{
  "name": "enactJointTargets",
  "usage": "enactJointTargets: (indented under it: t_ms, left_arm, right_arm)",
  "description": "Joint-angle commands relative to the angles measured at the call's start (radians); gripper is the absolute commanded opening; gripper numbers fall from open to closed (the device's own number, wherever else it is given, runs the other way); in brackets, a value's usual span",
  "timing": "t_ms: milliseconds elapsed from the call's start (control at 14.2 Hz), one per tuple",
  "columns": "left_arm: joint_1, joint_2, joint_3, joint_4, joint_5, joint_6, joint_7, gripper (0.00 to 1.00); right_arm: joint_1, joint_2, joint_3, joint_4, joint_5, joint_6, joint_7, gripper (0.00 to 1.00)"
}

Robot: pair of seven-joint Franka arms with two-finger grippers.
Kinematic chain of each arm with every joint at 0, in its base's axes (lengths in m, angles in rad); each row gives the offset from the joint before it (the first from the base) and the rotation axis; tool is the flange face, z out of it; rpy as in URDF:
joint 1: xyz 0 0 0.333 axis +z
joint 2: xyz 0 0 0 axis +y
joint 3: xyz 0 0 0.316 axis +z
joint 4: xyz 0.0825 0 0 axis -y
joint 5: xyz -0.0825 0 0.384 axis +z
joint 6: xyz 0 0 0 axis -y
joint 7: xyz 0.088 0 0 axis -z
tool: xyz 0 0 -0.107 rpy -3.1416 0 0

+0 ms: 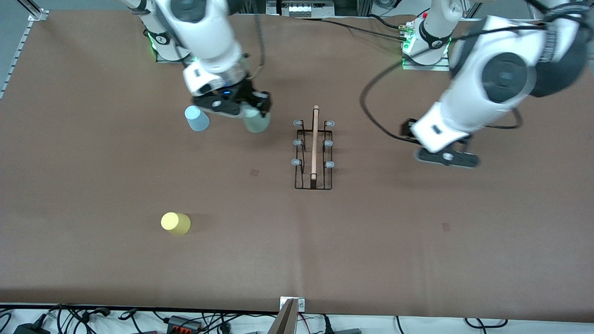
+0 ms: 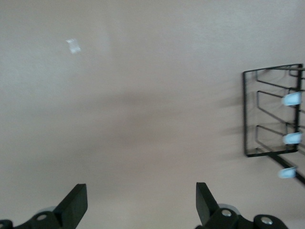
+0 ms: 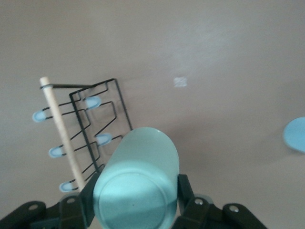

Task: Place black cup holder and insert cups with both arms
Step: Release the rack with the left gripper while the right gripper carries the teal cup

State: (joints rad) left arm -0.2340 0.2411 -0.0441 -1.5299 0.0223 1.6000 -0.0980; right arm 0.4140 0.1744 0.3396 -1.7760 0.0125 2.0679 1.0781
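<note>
The black cup holder [image 1: 315, 144] stands upright mid-table, its wooden handle on top and all prongs bare. My right gripper [image 1: 254, 110] is shut on the pale grey-green cup [image 1: 256, 122], held up beside the holder toward the right arm's end; the cup [image 3: 138, 179] fills the right wrist view, with the holder [image 3: 61, 131] past it. The light blue cup [image 1: 196, 118] stands upside down on the table beside that gripper. Nearer the camera, the yellow cup [image 1: 175, 223] stands upside down. My left gripper [image 1: 448, 157] hangs open and empty over bare table at the holder's left-arm side, its fingers [image 2: 76, 206] wide apart and the holder [image 2: 244, 114] off to one side.
The brown table cover [image 1: 371, 232] carries small square marks [image 1: 254, 172]. Cables and a metal bracket [image 1: 290, 313] run along the table edge nearest the camera. The arms' bases [image 1: 427, 41] stand along the farthest edge.
</note>
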Motion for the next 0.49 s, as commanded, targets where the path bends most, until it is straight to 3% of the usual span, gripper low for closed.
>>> enactJointTargets:
  t_ms: [0, 212, 423]
  left_arm:
    - [0.112, -0.029, -0.007, -0.015, -0.005, -0.034, 0.220, 1.00]
    - [0.226, -0.029, -0.007, -0.015, -0.005, -0.035, 0.336, 1.00]
    - [0.249, -0.037, -0.005, -0.027, -0.004, -0.035, 0.322, 1.00]
  right_arm:
    - [0.075, 0.086, -0.004, 0.043, -0.089, 0.085, 0.144, 0.11]
    - [0.147, 0.164, -0.004, 0.043, -0.178, 0.159, 0.229, 0.11]
    - [0.155, 0.195, -0.004, 0.041, -0.226, 0.205, 0.250, 0.11]
